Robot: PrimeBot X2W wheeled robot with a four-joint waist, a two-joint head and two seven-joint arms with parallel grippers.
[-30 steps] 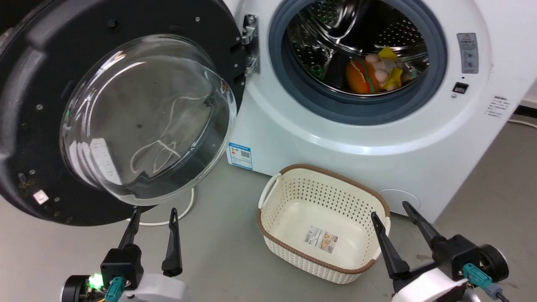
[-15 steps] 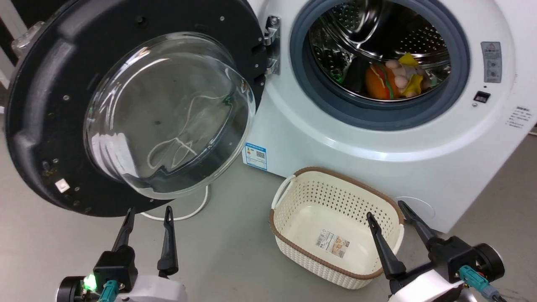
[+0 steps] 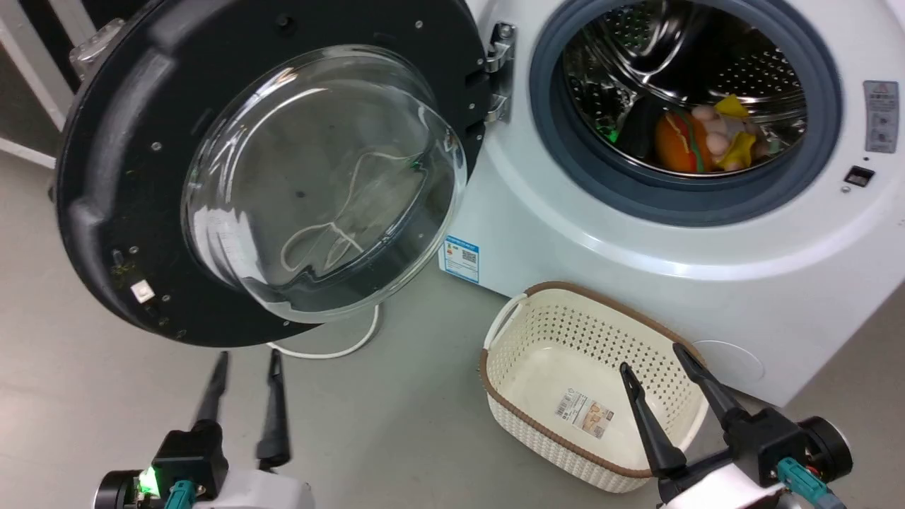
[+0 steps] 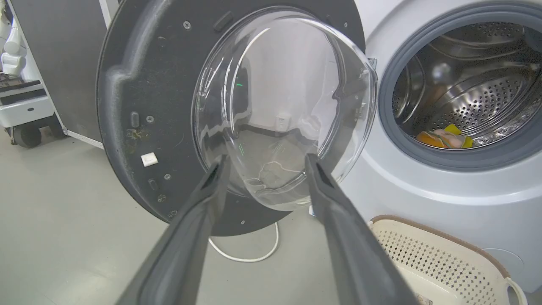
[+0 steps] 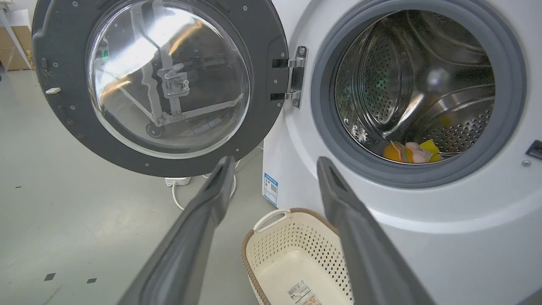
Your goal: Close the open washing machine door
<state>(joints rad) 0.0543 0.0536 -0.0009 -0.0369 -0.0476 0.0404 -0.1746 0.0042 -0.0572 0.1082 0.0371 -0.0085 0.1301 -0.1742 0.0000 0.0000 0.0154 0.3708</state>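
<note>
Hung wide open on a metal hinge, left of the steel drum mouth: round washing machine door (image 3: 106, 177), broad black screw-dotted rim around a bulging clear glass bowl. Close under its lower edge, left gripper (image 3: 248, 353), long dark fingers spread, holding nothing. Well to the right, right gripper (image 3: 652, 357), likewise spread and empty, above a cream perforated basket (image 3: 537, 295) with a brown rim.

One washing machine (image 3: 636, 268), one washing machine door (image 3: 106, 155), one basket (image 3: 527, 424), one white cable (image 3: 329, 353), perhaps three toys (image 3: 700, 138) lie in the drum (image 3: 657, 42).
</note>
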